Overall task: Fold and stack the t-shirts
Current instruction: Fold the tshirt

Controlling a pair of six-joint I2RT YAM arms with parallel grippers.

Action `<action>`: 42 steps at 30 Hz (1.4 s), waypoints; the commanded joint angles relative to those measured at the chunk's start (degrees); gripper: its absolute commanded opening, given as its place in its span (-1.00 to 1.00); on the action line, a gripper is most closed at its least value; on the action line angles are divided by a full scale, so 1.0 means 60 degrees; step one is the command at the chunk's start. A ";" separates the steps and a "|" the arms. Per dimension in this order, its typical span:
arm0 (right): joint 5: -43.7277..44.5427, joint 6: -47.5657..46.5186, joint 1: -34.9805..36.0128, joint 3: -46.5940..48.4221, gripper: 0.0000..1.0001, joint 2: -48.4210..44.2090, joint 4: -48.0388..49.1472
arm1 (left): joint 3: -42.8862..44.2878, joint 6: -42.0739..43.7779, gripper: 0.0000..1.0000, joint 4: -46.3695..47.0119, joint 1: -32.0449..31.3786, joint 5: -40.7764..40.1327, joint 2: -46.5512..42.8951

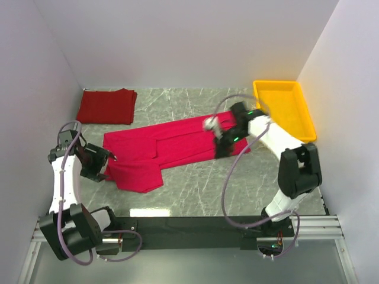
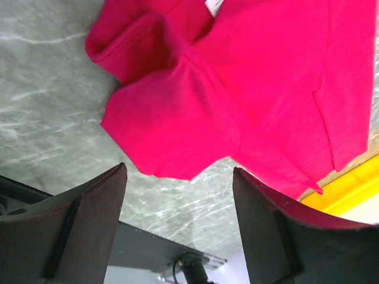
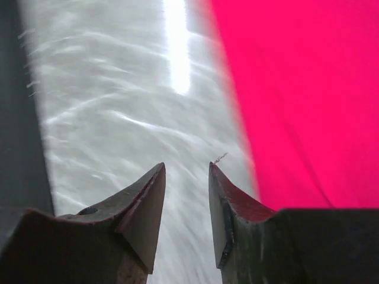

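Observation:
The bright crimson t-shirt (image 1: 166, 148) lies spread across the middle of the marble table, partly folded lengthwise. The darker red t-shirt (image 1: 108, 106) lies folded at the back left. My left gripper (image 1: 105, 165) is open and empty just left of the crimson shirt's near-left sleeve; in the left wrist view the sleeve (image 2: 177, 124) lies just beyond my open gripper (image 2: 180, 177), with the small white neck label (image 2: 214, 6) at the top edge. My right gripper (image 1: 220, 149) is open and empty over the shirt's right end; in the right wrist view the gripper (image 3: 186, 168) is above bare table beside the crimson cloth (image 3: 296, 94).
A yellow plastic tray (image 1: 285, 109) stands at the back right, close to the right arm. White walls close in the table on three sides. The black mounting rail (image 1: 189, 228) runs along the near edge.

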 commanded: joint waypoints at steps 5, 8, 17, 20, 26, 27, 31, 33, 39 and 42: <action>0.1767 0.0261 0.5207 -0.0747 -0.01 -0.0611 0.2473 | 0.1647 0.0815 0.62 -0.0311 -0.0001 -0.1316 -0.0732; 0.2881 0.1315 0.6630 -0.0045 0.07 0.0323 0.3849 | 0.2264 0.0772 0.84 -0.0239 0.0000 -0.2180 -0.1272; 0.4599 0.2605 0.8639 0.1978 0.08 0.2891 0.5172 | 0.2411 0.0214 0.94 -0.0180 0.0043 -0.3148 -0.2915; 0.4980 0.2825 0.8771 0.2476 0.08 0.3477 0.5041 | 0.2821 0.0448 0.94 -0.0531 0.0043 -0.3573 -0.3120; 0.5201 0.2943 0.8771 0.2931 0.04 0.4078 0.4865 | 0.3305 0.0698 0.94 -0.0927 0.0029 -0.3969 -0.3399; 0.5244 0.3030 0.8772 0.2975 0.04 0.4137 0.4865 | 0.3363 0.0713 0.94 -0.0942 0.0029 -0.3984 -0.3428; 0.5318 0.3206 0.8772 0.3092 -0.01 0.4400 0.4880 | 0.3451 0.0698 0.94 -0.0971 0.0043 -0.3984 -0.3545; 0.5230 0.3279 0.8772 0.3136 -0.07 0.4474 0.4806 | 0.3481 0.0684 0.94 -0.0971 0.0043 -0.4028 -0.3589; 0.5069 0.3513 0.8757 0.3078 -0.49 0.4606 0.4777 | 0.3495 0.0727 0.93 -0.0971 0.0043 -0.4130 -0.3692; 0.4792 0.3922 0.8538 0.2975 -0.98 0.4139 0.5025 | 0.3539 0.0757 0.93 -0.0971 0.0029 -0.4189 -0.3692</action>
